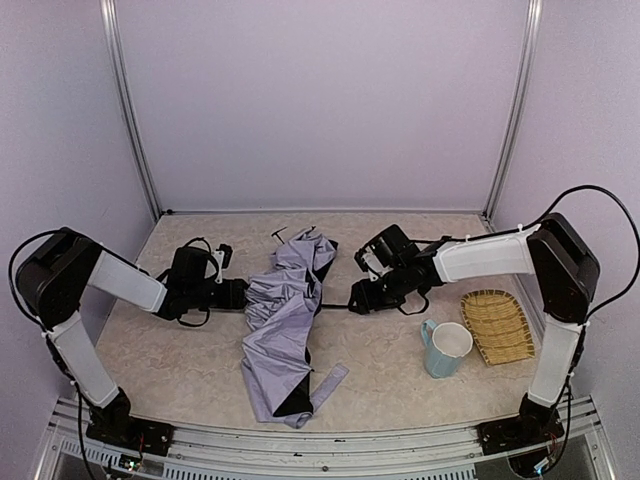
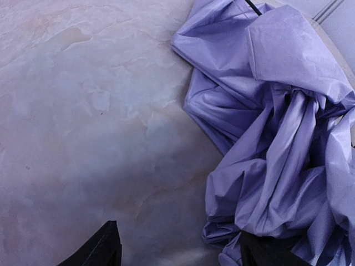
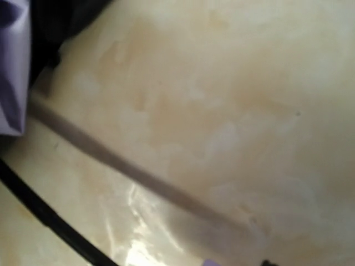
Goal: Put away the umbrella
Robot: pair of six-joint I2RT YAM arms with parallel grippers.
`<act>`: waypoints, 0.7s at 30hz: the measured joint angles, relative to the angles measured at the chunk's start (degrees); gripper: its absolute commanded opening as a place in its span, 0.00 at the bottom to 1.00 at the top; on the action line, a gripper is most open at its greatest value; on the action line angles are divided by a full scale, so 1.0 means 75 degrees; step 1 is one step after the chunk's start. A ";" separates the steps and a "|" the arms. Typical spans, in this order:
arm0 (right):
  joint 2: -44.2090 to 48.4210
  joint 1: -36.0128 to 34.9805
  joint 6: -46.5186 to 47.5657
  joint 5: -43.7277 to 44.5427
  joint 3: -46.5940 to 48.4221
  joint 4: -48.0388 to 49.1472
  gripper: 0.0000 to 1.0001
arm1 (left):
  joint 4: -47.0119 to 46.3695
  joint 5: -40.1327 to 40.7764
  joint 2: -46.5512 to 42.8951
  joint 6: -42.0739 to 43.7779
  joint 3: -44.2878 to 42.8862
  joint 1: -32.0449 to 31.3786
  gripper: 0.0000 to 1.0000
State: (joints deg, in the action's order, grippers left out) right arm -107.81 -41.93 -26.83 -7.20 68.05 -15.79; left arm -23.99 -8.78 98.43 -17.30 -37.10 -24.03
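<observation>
Top view: umbrella (image 1: 285,330) lies collapsed mid-tabletop (image 1: 190,370), lavender fabric in a crumpled heap running front to back. Left gripper (image 1: 238,294) at its left edge, right gripper (image 1: 357,299) low at its right side. Pale blue mug (image 1: 447,349) and woven basket (image 1: 497,325) sit to the right, well apart from the umbrella.

Left wrist: jaws spread wide; one finger over bare tabletop, the other (image 2: 266,252) against the fabric folds (image 2: 277,138).

Right wrist: blurred. Lavender fabric (image 3: 11,66) in the upper-left corner. Jaw state cannot be told.
</observation>
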 measured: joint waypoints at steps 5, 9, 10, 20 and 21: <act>-0.0122 -0.0006 -0.0105 0.0134 -0.0003 0.0020 0.34 | -0.0370 -0.0312 0.0265 0.0373 -0.0134 -0.0146 0.71; -0.0289 0.0096 -0.0044 0.0583 0.0312 -0.0093 0.30 | -0.0318 -0.0306 0.0460 0.0828 -0.0484 -0.0431 0.70; -0.0379 0.0117 0.0026 0.0664 0.0446 -0.0146 0.30 | -0.0268 -0.0230 0.0533 0.0924 -0.0597 -0.0490 0.69; -0.1326 0.0087 0.0064 0.1378 0.1734 -0.0434 0.25 | 0.0117 0.0198 0.1014 0.1122 -0.1288 -0.0527 0.65; -0.1326 0.0087 -0.0032 0.1384 0.1711 -0.0376 0.25 | 0.0119 0.0227 0.1017 0.1116 -0.1294 -0.0530 0.64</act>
State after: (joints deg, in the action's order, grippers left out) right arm -117.75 -41.28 -27.07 3.18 80.88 -18.61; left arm -23.09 -7.07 106.06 -8.93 -46.81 -28.01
